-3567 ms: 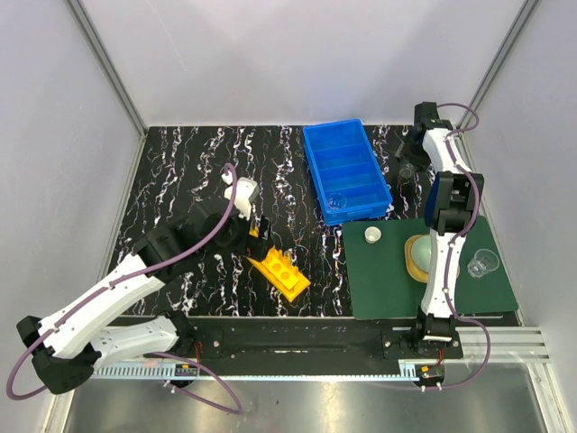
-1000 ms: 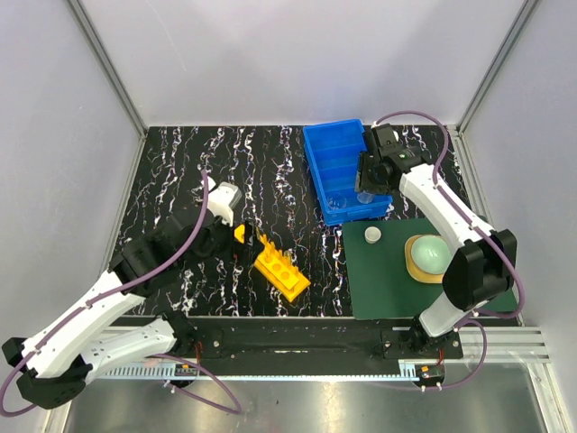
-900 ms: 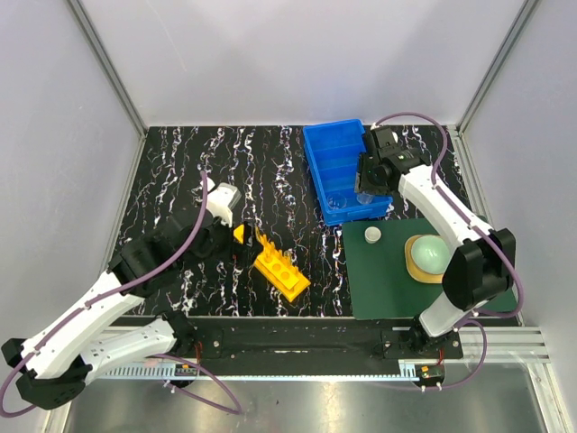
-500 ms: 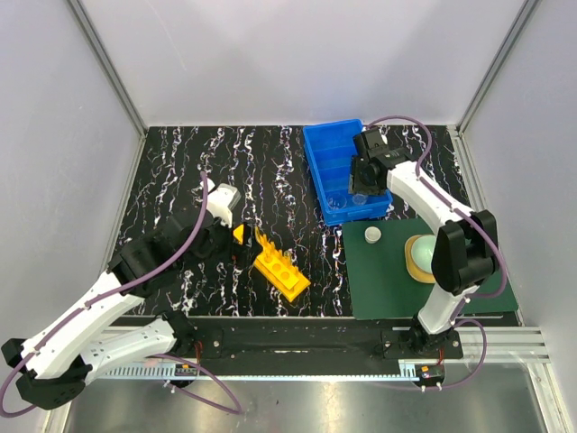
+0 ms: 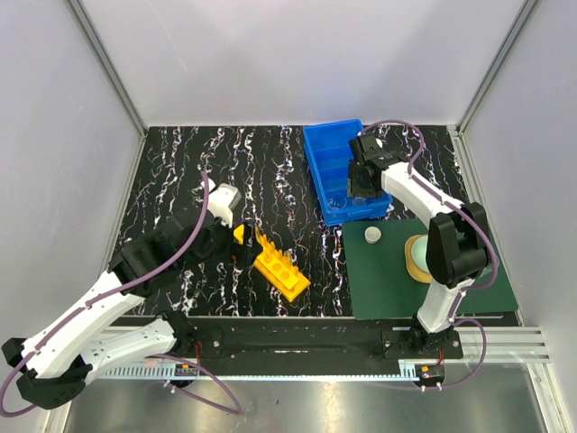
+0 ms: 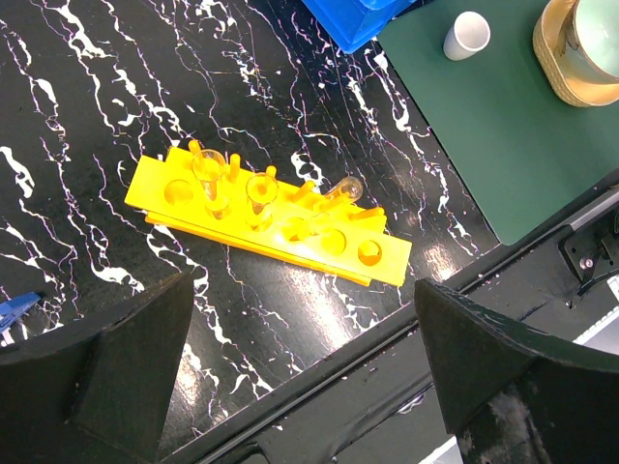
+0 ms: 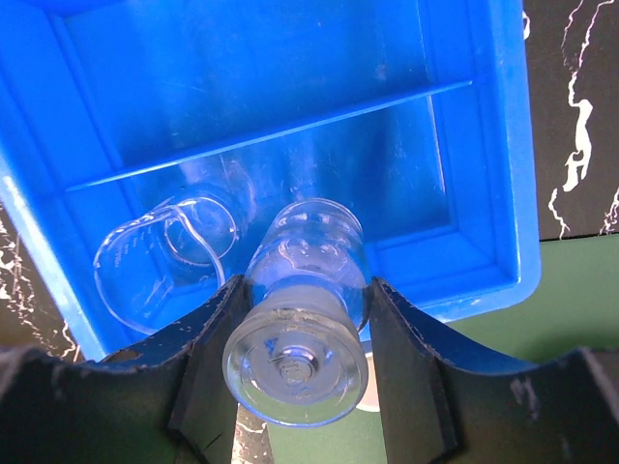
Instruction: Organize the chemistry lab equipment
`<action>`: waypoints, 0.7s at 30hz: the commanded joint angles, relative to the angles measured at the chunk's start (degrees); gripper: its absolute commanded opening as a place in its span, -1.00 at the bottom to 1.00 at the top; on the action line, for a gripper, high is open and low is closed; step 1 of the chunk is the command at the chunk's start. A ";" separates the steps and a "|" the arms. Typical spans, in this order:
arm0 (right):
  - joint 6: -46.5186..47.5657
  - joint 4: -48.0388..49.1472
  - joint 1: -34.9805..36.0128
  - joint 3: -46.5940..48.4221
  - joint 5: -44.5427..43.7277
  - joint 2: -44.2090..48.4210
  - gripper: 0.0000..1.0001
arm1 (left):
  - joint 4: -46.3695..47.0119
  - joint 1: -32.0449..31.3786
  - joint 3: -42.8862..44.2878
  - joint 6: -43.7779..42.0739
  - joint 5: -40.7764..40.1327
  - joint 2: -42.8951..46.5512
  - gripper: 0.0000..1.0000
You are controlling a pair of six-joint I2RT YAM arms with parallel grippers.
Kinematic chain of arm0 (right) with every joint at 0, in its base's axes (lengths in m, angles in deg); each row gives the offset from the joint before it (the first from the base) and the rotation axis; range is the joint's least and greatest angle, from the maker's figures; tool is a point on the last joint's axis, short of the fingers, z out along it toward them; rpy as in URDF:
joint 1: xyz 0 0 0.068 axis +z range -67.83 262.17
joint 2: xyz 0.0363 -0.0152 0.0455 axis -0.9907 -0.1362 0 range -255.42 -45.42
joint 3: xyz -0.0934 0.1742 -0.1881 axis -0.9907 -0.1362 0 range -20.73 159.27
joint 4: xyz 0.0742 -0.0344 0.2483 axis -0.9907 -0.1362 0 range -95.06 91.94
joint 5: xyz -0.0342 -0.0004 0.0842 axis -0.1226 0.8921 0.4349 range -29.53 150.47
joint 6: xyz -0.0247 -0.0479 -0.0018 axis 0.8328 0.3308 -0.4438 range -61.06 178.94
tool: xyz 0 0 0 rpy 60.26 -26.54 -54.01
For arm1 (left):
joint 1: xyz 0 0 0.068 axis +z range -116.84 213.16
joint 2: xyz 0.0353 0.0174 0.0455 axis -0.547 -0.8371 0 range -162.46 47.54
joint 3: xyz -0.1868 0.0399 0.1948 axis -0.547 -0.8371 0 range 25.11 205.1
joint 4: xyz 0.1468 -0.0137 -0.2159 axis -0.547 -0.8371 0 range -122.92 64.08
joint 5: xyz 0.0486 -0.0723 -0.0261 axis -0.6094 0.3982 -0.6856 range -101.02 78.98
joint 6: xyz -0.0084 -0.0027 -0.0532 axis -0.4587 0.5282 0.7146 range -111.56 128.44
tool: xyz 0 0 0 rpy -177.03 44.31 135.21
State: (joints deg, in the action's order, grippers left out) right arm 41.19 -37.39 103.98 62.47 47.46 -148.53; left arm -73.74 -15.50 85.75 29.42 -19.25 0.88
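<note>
**Right claw brings a glass over the bin**
Our left claw [image 6: 302,290] hangs empty, jaws wide apart, above the rack [image 6: 271,220], unmoved over the last second; the rack lies on the tabletop [image 5: 180,171] with tubes [image 6: 208,164] standing in it; the white piece [image 5: 372,234] sits on the mat [image 5: 388,284]; our right claw [image 7: 305,362], lately at the far right corner, has swung over the bin [image 7: 508,145], clamped on a glass [image 7: 309,251] above the near compartment, where a beaker [image 7: 164,261] already lies; we judge the release comes next.
</note>
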 commanded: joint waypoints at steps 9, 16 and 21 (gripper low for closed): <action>0.36 6.28 -0.79 -2.69 -1.58 -2.71 -1.00 | 1.67 0.32 0.88 -0.93 -1.53 -0.37 0.98; 0.09 8.04 -2.20 -4.88 -0.61 -3.68 -1.00 | 1.67 0.32 1.23 -1.20 -1.53 -1.42 0.98; -0.43 9.53 -3.26 -5.94 0.18 -4.38 -0.83 | 1.76 0.32 1.23 -1.46 -1.53 -2.04 0.98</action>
State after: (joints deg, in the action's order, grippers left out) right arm 41.16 -29.37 101.62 57.55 47.68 -152.43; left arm -73.78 -15.50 85.75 28.98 -19.47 -0.95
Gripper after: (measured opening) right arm 0.545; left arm 0.987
